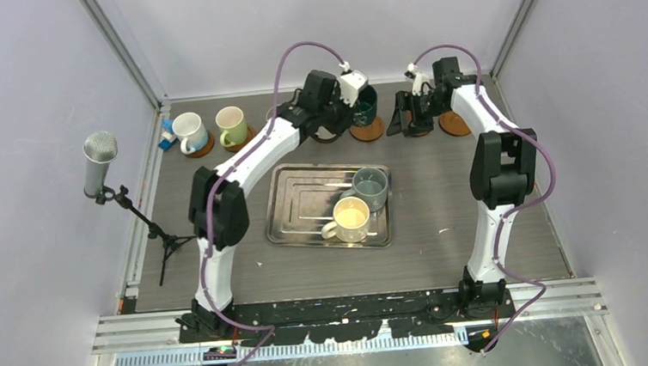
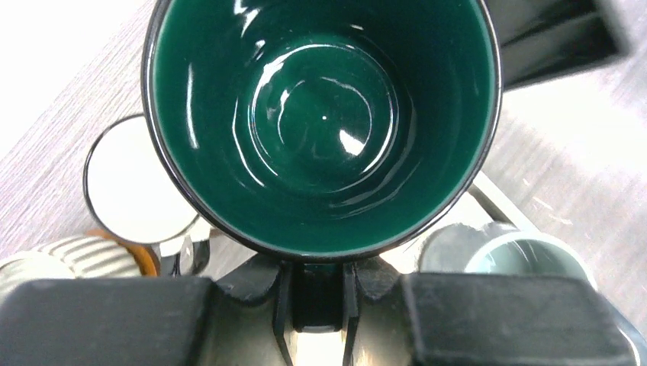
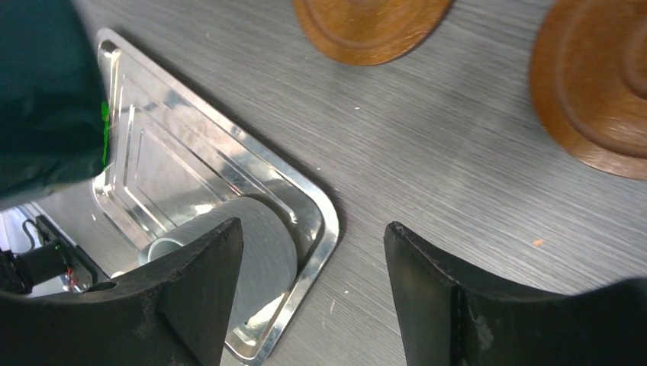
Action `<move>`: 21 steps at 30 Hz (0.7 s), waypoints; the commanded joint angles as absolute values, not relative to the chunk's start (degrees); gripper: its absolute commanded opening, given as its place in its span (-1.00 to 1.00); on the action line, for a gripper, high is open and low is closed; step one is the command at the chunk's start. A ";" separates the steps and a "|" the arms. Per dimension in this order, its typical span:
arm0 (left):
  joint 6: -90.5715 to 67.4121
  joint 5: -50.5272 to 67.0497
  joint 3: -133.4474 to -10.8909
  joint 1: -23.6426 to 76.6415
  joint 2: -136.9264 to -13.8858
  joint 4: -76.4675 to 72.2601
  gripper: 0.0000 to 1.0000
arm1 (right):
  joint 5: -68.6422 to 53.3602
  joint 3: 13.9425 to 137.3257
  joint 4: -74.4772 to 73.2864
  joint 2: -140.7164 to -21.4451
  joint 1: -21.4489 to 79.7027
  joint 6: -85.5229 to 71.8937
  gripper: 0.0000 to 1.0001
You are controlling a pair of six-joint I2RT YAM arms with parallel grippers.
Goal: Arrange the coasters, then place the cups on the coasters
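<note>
The dark teal cup [image 2: 320,122] fills the left wrist view, and my left gripper [image 2: 318,284] is shut on its handle. From above, this cup [image 1: 366,104] sits over an orange-brown coaster [image 1: 367,131] at the back; I cannot tell whether they touch. My right gripper [image 3: 313,229] is open and holds nothing, hovering over bare table near two bare coasters [image 3: 366,23] [image 3: 603,84]. A white cup [image 1: 188,130] and a pale green cup [image 1: 230,125] stand on coasters at the back left. A grey-blue cup [image 1: 370,187] and a cream cup [image 1: 351,220] stand in the steel tray [image 1: 298,228].
A microphone on a stand [image 1: 100,164] rises at the left edge. A small blue object [image 1: 167,140] lies by the back-left wall. A white dark-rimmed cup [image 2: 137,191] and a ribbed cup [image 2: 84,255] sit under my left arm. Walls close in three sides.
</note>
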State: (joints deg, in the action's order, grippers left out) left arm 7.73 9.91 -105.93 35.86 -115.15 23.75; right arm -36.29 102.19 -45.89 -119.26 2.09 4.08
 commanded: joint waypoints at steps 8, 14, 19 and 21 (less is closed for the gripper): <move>3.72 4.00 -132.28 36.36 -133.83 28.65 -1.00 | -35.05 100.27 -43.33 -114.27 0.78 2.64 0.47; 2.97 2.25 -133.65 36.38 -137.28 25.61 -1.00 | -34.98 100.36 -43.33 -114.64 0.79 2.56 0.47; 1.42 1.16 -132.33 37.05 -138.17 21.72 -1.00 | -35.07 100.42 -43.34 -114.97 0.74 2.29 0.48; 0.30 0.80 -131.40 37.13 -138.37 20.15 -1.00 | -35.08 100.43 -43.33 -115.11 0.79 2.22 0.48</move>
